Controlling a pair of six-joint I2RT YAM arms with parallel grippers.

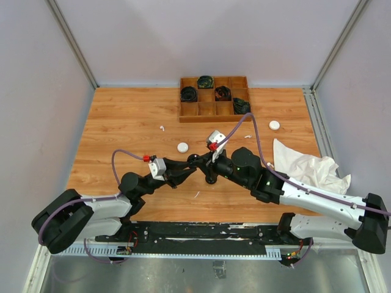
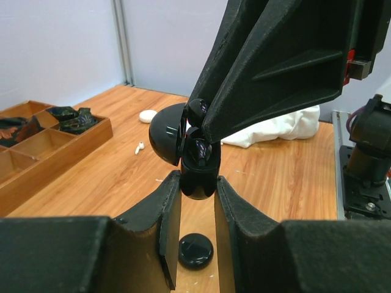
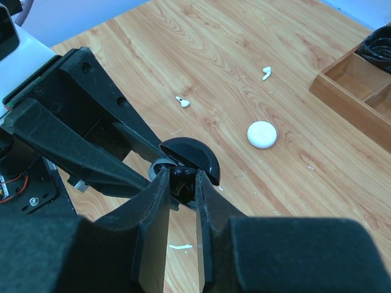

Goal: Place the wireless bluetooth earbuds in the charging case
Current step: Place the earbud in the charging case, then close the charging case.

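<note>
Left gripper (image 2: 197, 190) clamps the open charging case (image 2: 168, 137) by its base. Right gripper (image 3: 181, 183) pinches a black earbud (image 3: 181, 176) at the case mouth. Earbuds probably handle as light, hard and slippery (best pinched gently across the body). White earbuds (image 3: 182, 102) lie loose on the table (image 3: 244, 36).

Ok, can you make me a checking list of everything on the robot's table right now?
Surface: wooden table, a few white specks.
Job's things: open black charging case held up off the table; black earbud at its opening; two white earbuds lying loose; two white round cases; closed black case lying below.
Clutter: crumpled white cloth; rolled dark patterned cloths in a wooden tray.
Grippers: left pincer shut on the open black charging case; right pincer shut on the black earbud.
Cables: purple cable along each arm.
Surroundings: pale walls.
</note>
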